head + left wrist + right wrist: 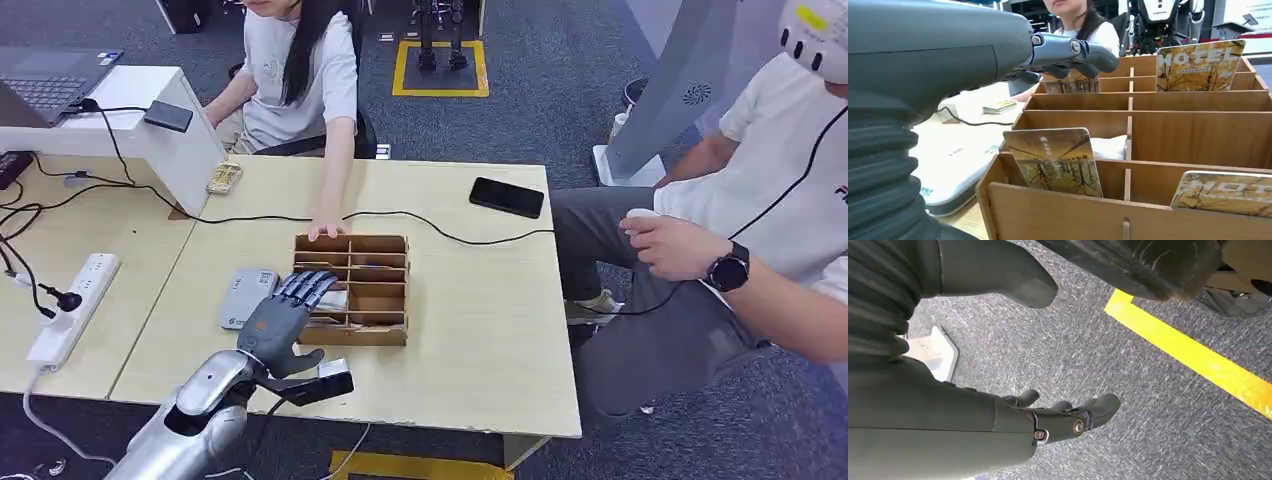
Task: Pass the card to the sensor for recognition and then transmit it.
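Card (1055,160) stands in wooden box (378,300) beneath left hand (285,315), fingers extended, empty.

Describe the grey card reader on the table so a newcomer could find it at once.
Start at the light wooden table and find the brown wooden card rack near its middle. Right beside the rack, on the side toward the white power strip, lies the card reader: a flat, light grey rounded slab, the only grey device lying flat there, next to the left hand.

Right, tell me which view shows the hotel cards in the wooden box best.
The left wrist view: the cards stand upright in the wooden box, print readable. The head view looks down into the box, cards barely visible. The right wrist view faces carpet.
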Available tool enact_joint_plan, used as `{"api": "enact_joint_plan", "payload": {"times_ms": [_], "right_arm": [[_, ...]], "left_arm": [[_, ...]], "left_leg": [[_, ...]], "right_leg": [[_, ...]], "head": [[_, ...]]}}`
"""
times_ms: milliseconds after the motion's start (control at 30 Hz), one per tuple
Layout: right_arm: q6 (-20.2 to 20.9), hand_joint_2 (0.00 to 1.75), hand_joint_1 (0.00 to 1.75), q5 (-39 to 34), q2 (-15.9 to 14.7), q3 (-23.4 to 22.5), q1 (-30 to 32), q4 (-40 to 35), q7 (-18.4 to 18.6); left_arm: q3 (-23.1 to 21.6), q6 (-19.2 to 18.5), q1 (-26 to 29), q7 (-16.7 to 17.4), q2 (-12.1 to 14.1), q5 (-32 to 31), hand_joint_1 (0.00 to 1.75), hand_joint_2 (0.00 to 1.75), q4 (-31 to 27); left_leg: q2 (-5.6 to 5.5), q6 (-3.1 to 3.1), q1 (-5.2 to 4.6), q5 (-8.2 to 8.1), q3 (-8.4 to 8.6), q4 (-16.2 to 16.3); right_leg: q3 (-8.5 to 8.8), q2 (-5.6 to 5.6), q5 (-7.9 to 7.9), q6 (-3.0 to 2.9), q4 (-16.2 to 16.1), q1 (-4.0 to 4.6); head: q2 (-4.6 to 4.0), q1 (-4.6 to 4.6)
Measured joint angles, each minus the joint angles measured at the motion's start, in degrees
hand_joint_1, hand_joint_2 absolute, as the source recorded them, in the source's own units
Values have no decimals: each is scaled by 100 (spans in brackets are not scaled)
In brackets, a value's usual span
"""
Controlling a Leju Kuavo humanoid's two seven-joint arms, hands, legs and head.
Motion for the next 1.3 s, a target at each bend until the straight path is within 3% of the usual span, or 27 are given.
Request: {"api": "enact_joint_plan", "payload": {"times_ms": [300,367,1100,1300], "right_arm": [[0,175,0,0,0,2,0,0,-2],[0,175,0,0,2,2,0,0,-9],[-7,175,0,4,0,2,-3,0,-46],[0,175,0,0,0,2,-3,0,-52]], "left_arm": [[4,0,-3,7,-2,9,0,175,0],[7,-7,-3,9,-2,7,175,175,4],[92,-9,-36,57,26,-59,175,175,107],[111,-68,-74,-70,122,105,175,175,92]], "left_leg": [[0,0,0,0,0,0],[0,0,0,0,0,0],[2,2,0,-2,-1,0],[2,1,1,-2,0,0]], "right_leg": [[0,0,0,0,0,0],[0,0,0,0,0,0],[-1,2,-2,1,0,0],[-2,2,-2,1,0,1]], "head": [[0,0],[0,0],[0,0],[0,0]]}}
